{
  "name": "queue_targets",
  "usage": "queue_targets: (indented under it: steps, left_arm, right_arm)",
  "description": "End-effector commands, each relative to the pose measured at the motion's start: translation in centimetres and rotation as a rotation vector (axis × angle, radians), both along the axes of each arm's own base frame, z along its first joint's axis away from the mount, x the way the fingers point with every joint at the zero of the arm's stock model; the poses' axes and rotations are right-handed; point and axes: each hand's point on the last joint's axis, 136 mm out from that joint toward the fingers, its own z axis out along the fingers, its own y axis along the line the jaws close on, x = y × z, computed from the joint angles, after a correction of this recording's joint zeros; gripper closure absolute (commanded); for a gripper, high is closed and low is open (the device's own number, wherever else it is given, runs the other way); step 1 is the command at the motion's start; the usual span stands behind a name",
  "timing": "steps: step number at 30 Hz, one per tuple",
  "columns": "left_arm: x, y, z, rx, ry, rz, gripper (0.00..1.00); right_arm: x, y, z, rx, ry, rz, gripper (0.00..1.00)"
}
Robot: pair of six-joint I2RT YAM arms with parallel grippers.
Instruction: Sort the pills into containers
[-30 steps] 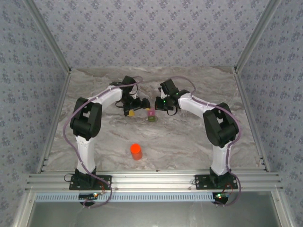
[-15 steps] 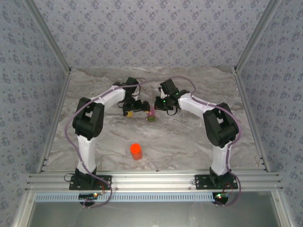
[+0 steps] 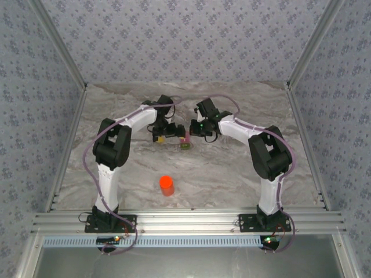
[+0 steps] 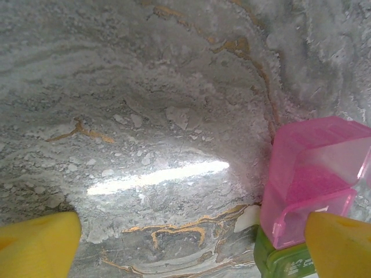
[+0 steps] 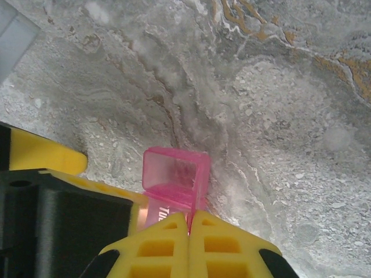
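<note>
The containers (image 3: 185, 142) are a tiny joined box near mid-table, with a translucent pink compartment (image 4: 310, 174) above an olive-green one (image 4: 281, 263). My right gripper (image 5: 188, 223) is shut on a thin pink edge of the pink compartment (image 5: 174, 174), whose lid stands open. My left gripper (image 4: 191, 246) is open wide just left of the box, with bare marble between its yellow fingertips (image 4: 37, 243) and the box against the right one. A small white piece (image 4: 249, 218), perhaps a pill, lies at the box's foot. In the top view the left gripper (image 3: 168, 132) and right gripper (image 3: 193, 131) face each other.
An orange-red cylindrical bottle (image 3: 167, 185) stands alone near the front, between the two arm bases. The left gripper's black body (image 5: 58, 223) crowds the left of the right wrist view. Metal frame posts and patterned walls enclose the marble table (image 3: 243, 174).
The left arm has lowered and turned its gripper a little, staying beside the containers. The right gripper has stayed where it was, still pinched on the pink edge.
</note>
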Motion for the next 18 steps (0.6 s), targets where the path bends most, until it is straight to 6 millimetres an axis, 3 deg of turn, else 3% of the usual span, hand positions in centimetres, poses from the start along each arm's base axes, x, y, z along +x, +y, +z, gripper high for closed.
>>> queue_targets:
  steps: [1, 18]
  left_arm:
    - [-0.8, 0.5, -1.2, 0.044, 0.034, -0.016, 0.01]
    - [-1.6, 0.9, -2.4, 0.049, 0.058, -0.012, 0.0]
  right_arm:
    - [-0.2, -0.7, -0.5, 0.008, 0.029, -0.022, 0.87]
    - [-0.6, -2.2, -1.6, -0.012, 0.044, -0.052, 0.67]
